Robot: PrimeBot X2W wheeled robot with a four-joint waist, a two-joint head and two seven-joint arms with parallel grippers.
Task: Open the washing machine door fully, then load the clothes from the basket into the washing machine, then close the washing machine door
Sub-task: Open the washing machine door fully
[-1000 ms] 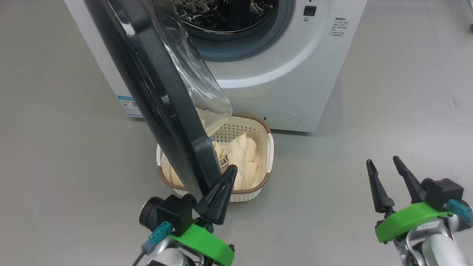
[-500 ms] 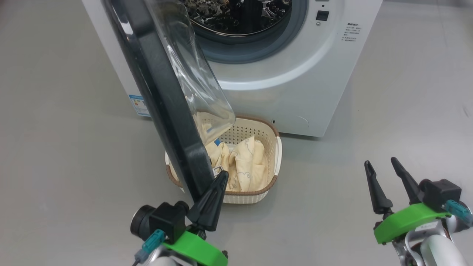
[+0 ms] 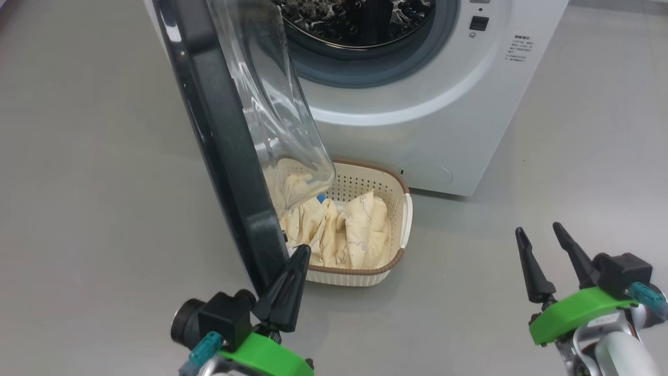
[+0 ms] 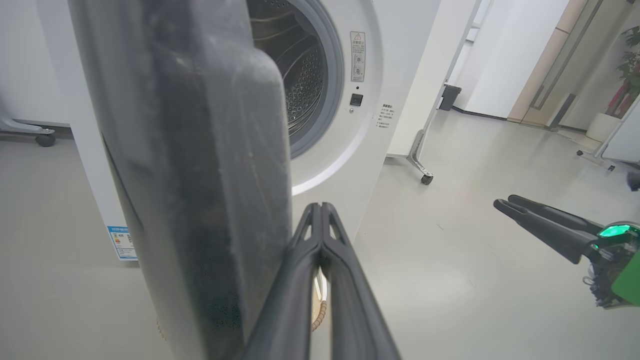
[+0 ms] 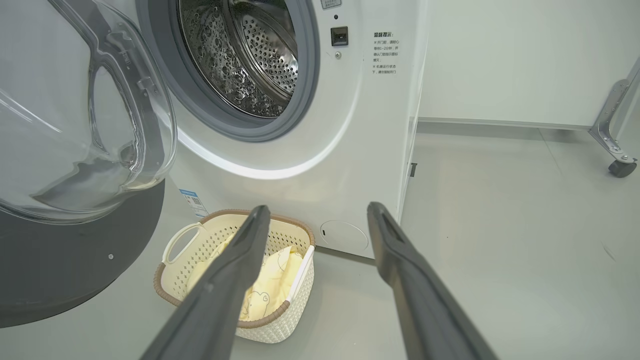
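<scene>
The washing machine (image 3: pixel 417 120) stands with its steel drum (image 3: pixel 360 21) exposed. Its door (image 3: pixel 224 130), a black ring with a clear glass bowl (image 3: pixel 271 104), hangs partly open over the basket's left side. The cream basket (image 3: pixel 402 209) sits on the floor before the machine, holding pale yellow clothes (image 3: pixel 360 235) and a bit of blue cloth (image 3: pixel 320 198). My left gripper (image 3: pixel 300 250) is shut, its tip against the inner side of the door's lower edge (image 4: pixel 200 175). My right gripper (image 3: pixel 540 232) stands open over bare floor, right of the basket (image 5: pixel 175 250).
Grey floor (image 3: pixel 78 209) lies left of the door and to the right of the machine. A wheeled metal frame leg (image 5: pixel 617 150) stands to the machine's right. A blue energy sticker (image 4: pixel 120 242) marks the machine's lower front corner.
The head camera has shifted, so the scene sits further right. The door has swung a little wider to the left, uncovering more of the basket, with my shut left gripper following its edge. Right gripper unchanged.
</scene>
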